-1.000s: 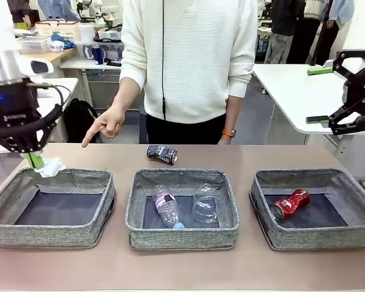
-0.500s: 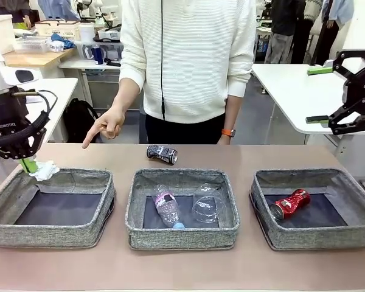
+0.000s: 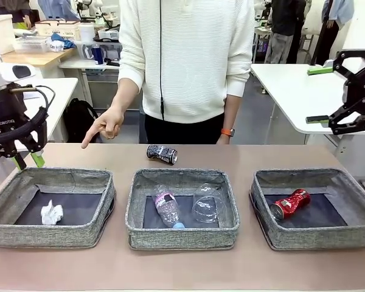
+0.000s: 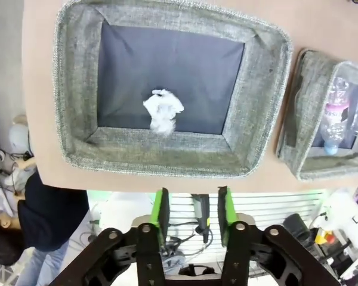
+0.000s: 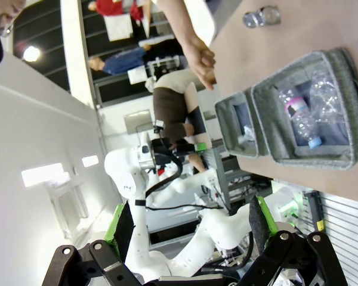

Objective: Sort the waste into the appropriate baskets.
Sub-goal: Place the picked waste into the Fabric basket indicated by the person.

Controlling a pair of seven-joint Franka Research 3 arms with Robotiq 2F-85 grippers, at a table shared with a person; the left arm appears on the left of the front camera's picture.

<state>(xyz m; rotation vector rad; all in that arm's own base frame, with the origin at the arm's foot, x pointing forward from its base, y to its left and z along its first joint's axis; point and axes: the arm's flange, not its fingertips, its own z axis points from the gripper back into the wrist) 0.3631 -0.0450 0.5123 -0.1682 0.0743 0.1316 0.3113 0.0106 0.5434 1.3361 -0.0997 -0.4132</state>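
Observation:
The white paper wad (image 3: 51,213) (image 4: 163,110) lies loose on the dark bottom of the left basket (image 3: 79,178) (image 4: 167,159). My left gripper (image 3: 27,160) (image 4: 193,207) hangs open and empty above that basket's far left corner. The middle basket (image 3: 182,177) holds the clear bottle (image 3: 166,208) and the clear cup (image 3: 207,204). A crushed red can (image 3: 290,203) rests in the right basket (image 3: 310,177). The black-and-white can (image 3: 162,153) lies on the table behind the middle basket. My right gripper (image 3: 319,94) (image 5: 191,223) is raised at the far right, open and empty.
A person stands at the far side, one hand (image 3: 104,126) pointing down over the table behind the left basket. Bare table (image 3: 182,267) runs along the front edge and between the baskets. A white side table (image 3: 292,91) stands beyond the right arm.
My left gripper opened and let go of the paper wad, which dropped into the left basket. The gripper also drifted left. The right arm stayed put.

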